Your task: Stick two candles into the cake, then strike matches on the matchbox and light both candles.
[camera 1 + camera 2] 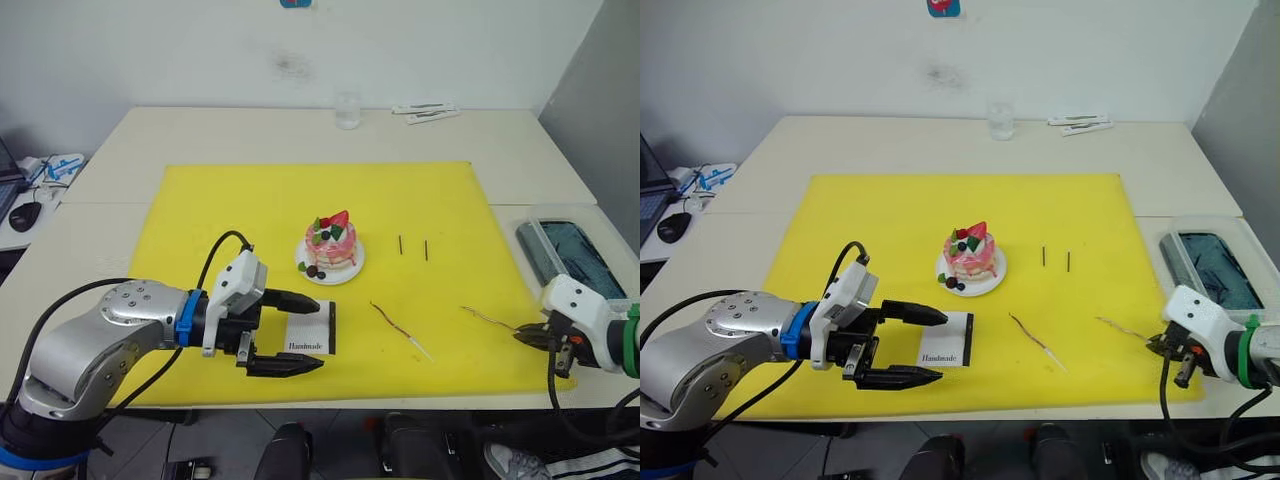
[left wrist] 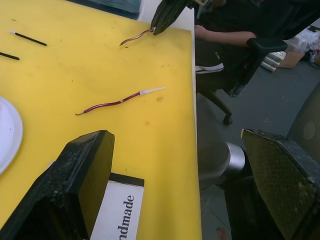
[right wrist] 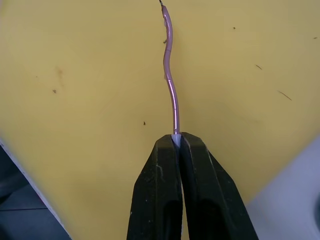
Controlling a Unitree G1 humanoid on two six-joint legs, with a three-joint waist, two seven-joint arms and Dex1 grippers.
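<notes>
left gripper (image 1: 297, 333): hovering low over the mat's near left part with its fingers spread wide, one either side of the matchbox without closing on it; it is probably waiting there to steady the box for striking later.
matchbox (image 1: 312, 336): one, lying flat on the mat just in front of the cake, its black strip turned toward the right, where a match could reach it.
cake (image 1: 331, 244): one, sitting on its white plate near the middle of the mat, with no candle standing in it yet.
loose candle (image 1: 398, 326): lying flat on the mat to the right of the matchbox, pale end pointing toward the near edge, touched by nothing; it is waiting its turn.
matches (image 1: 401, 244): two, lying side by side but apart, to the right of the cake, both untouched.
held candle (image 3: 170, 80): its pale end is being pinched, the wavy body sticking out ahead toward the cake, so the free end is the one with the wick.
right gripper (image 3: 176, 140): near the mat's right edge, fingers clamping tight on that candle's tip.
mat (image 1: 200, 220): one yellow sheet, carrying everything.
count: two candles, two matches, one matchbox, one cake.
</notes>
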